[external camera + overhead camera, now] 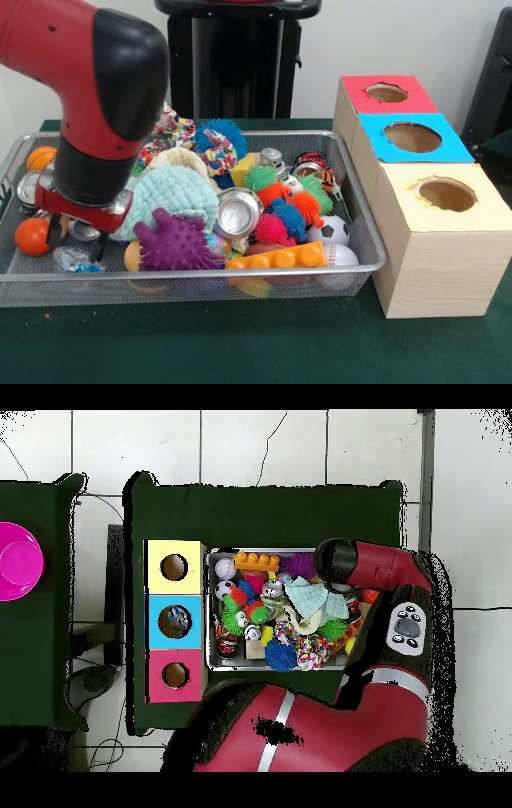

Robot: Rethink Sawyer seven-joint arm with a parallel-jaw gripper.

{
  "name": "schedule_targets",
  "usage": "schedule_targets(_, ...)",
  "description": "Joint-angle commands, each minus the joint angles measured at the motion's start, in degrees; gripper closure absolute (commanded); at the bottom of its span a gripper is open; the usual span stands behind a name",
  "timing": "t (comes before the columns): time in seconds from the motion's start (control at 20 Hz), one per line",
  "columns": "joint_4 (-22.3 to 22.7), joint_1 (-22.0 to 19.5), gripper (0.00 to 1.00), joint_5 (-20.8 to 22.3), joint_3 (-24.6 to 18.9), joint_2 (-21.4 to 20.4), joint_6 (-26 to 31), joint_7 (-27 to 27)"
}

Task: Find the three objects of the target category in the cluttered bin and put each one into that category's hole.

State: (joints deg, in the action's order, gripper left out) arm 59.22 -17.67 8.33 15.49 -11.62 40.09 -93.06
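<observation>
The wire-mesh bin is full of toys; it also shows in the overhead view. My gripper is low in the bin's left end in the front view, with its fingers spread apart around a silver can. Just below it a small clear bottle with a blue-and-white label lies on its side against the near wall. No other such bottle shows. The blue-topped box's hole is right of the bin, between the red and yellow boxes; it also shows in the overhead view. In the overhead view the arm hides the gripper.
Around the gripper are an orange ball, a silver can, a purple spiky toy and a pale green knit cloth. A crushed can, spiky balls and an orange brick fill the middle. Red hole, yellow hole.
</observation>
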Motion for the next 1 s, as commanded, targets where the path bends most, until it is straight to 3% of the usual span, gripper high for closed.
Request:
schedule_targets(0.05, 5.93, -4.02, 0.00, -3.36, -9.22, -1.61, 7.65, 1.72)
schedule_targets(0.4, 9.43, -9.04, 0.00, -1.79, -13.67, -2.85, 2.89, 5.49)
schedule_targets(0.6, 10.36, -12.29, 0.00, -3.86, -17.59, -0.29, 5.00, 4.32)
schedule_targets(1.0, 11.81, -15.27, 0.00, -5.32, -21.36, -0.39, 8.94, 3.59)
